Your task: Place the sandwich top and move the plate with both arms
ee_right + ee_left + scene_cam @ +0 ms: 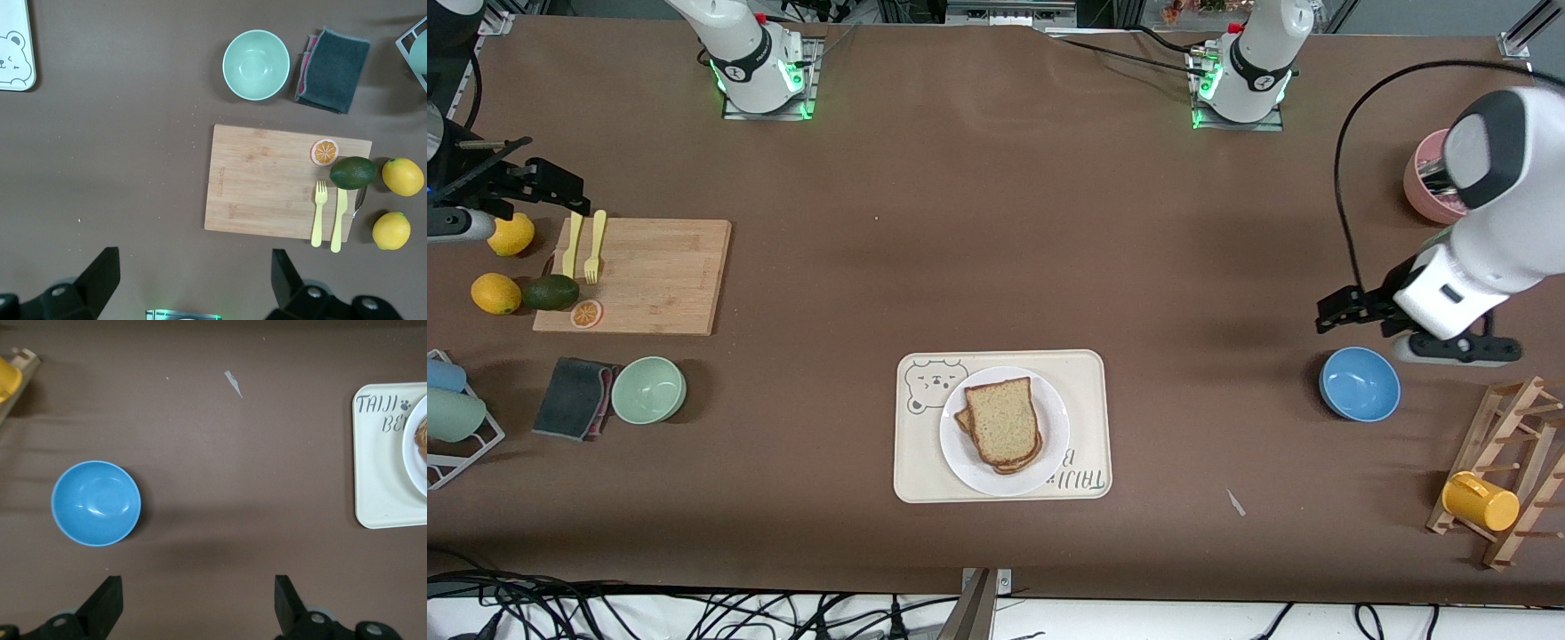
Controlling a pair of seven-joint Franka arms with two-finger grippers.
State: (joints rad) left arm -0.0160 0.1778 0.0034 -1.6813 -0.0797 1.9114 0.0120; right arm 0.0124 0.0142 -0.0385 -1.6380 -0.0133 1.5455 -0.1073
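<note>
Lower bread slices (964, 420) mostly hidden under sandwich top (1003, 418)

Blue bowl (1359, 383), green bowl (648, 389), cutting board (654, 277), bear-printed tray (925, 453)

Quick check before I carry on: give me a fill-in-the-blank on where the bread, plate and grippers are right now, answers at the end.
1. The bread slice lies on top of the sandwich on the white ____.
2. The plate sits on the cream ____ with a bear print.
3. The left gripper is open, above the table beside the ____ bowl.
4. The right gripper is open, with the wooden ____ board in its view.

Missing words: plate; tray; blue; cutting
</note>
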